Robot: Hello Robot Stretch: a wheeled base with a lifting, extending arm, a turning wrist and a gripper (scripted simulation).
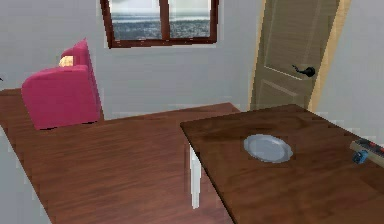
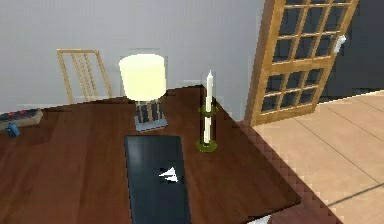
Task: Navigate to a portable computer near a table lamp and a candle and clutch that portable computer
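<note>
A dark, flat, closed portable computer (image 2: 157, 178) with a small white mark on its lid lies on the brown wooden table (image 2: 70, 165) in the arm side view, reaching down to the bottom edge. Just beyond its far end stands a table lamp (image 2: 143, 88) with a pale yellow shade on a thin metal frame. To the right of the lamp, a tall white candle (image 2: 208, 110) stands upright in a dark holder near the table's right edge.
A pale wooden chair (image 2: 84, 74) stands behind the table, and a small blue-grey object (image 2: 16, 124) lies at its left. A wooden glass-paned door (image 2: 302, 58) and tiled floor (image 2: 330, 140) lie right. Ahead: a table (image 1: 320, 175) with a grey plate (image 1: 268, 148), a pink armchair (image 1: 62, 90), a window (image 1: 160, 22), a door (image 1: 292, 55).
</note>
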